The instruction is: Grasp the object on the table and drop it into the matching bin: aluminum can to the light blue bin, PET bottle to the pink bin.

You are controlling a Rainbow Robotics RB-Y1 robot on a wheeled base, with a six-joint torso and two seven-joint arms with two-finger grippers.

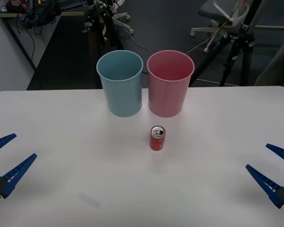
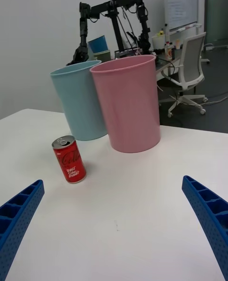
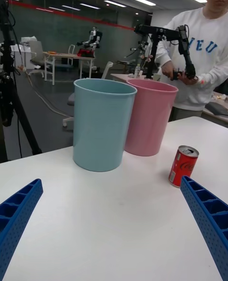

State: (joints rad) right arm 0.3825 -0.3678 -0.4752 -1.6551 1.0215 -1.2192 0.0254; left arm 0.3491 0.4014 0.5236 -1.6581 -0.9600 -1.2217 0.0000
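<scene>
Left hand [image 1: 7,158] sat high over the worktop [image 1: 61,142] at about 8 o'clock in the front view, blue ribbed fingers spread wide, holding nothing. Right hand [image 1: 270,165] mirrored it at about 4 o'clock, fingers likewise spread apart and empty.

Red can [image 1: 157,138] stood upright near the centre of the worktop, silver top and pull tab up, well apart from both hands and roughly midway between them, a little nearer the right. Not touched by either hand. From the right wrist view the can [image 2: 69,159] stood beyond the parted fingers [image 2: 19,214], white script on its red side. From the left wrist view the can [image 3: 183,165] stood just beyond one blue finger [image 3: 206,224], which overlapped its base.

Two bins stood side by side at 12 o'clock from the can, on the far half of the worktop. Light blue bin [image 1: 120,84] lay toward 11 o'clock, pink bin [image 1: 170,84] toward 12 to 1 o'clock, nearest the can. Bins touching or nearly so at their rims; could not tell which. Both upright, mouths open.

Bare white worktop lay between each hand and the can; nothing stood in the path.

Tripod legs [image 1: 236,52] and an office chair [image 2: 187,74] stood on the floor beyond the far edge.
</scene>
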